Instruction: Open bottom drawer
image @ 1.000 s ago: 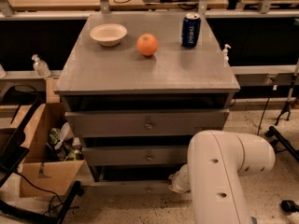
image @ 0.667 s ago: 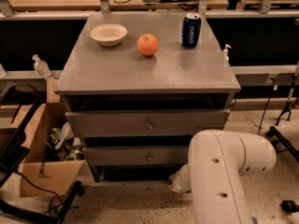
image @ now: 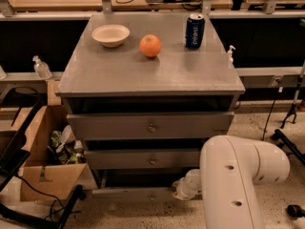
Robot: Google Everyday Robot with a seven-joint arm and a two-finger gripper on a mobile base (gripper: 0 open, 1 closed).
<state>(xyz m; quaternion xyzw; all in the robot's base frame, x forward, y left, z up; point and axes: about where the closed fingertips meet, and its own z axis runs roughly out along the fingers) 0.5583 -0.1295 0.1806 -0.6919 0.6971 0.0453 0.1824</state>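
The bottom drawer (image: 128, 193) is the lowest grey front of the grey cabinet (image: 152, 75), showing as a thin strip just above the floor with a dark gap over it. My gripper (image: 187, 186) is low at that drawer's front, right of centre, at the end of the bulky white arm (image: 238, 175) that fills the lower right. A small knob shows on the bottom drawer. The middle drawer (image: 143, 159) and the top drawer (image: 150, 126) above it each show a small round knob at centre.
On the cabinet top stand a white bowl (image: 110, 35), an orange (image: 150, 46) and a blue can (image: 194, 31). An open cardboard box (image: 45, 168) with clutter sits on the floor to the left. Cables and a stand's feet (image: 288, 142) lie to the right.
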